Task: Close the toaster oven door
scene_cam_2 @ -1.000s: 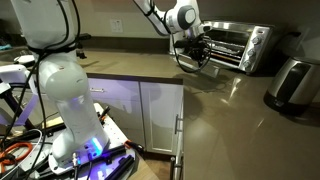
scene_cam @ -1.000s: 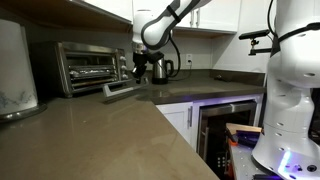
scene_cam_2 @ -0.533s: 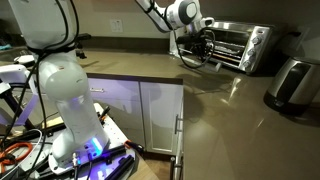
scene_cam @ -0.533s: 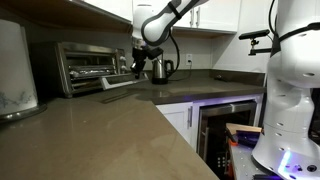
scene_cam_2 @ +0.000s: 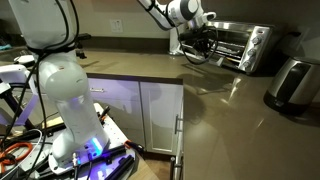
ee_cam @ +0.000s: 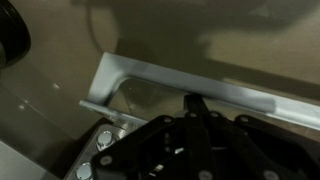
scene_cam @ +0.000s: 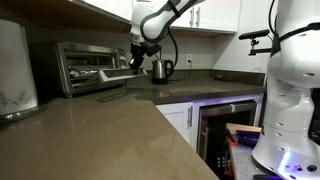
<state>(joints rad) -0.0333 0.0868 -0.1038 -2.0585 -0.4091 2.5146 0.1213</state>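
Toaster oven (scene_cam: pixel 85 62): on the countertop (scene_cam: pixel 110 135), far left, against the wall; wire racks show.
Door (scene_cam: pixel 113 83): part-open, tilted up off the counter, out in front of the oven.
Gripper (scene_cam: pixel 134 68): fingers pressed together, pinching nothing; in wrist view the tip sits against the door's silver frame.
Kettle (scene_cam: pixel 160 70): just right of the gripper.

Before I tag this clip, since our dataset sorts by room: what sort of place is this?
Most likely a home kitchen: a toaster oven and a steel kettle stand on a brown countertop, with white cabinets above.
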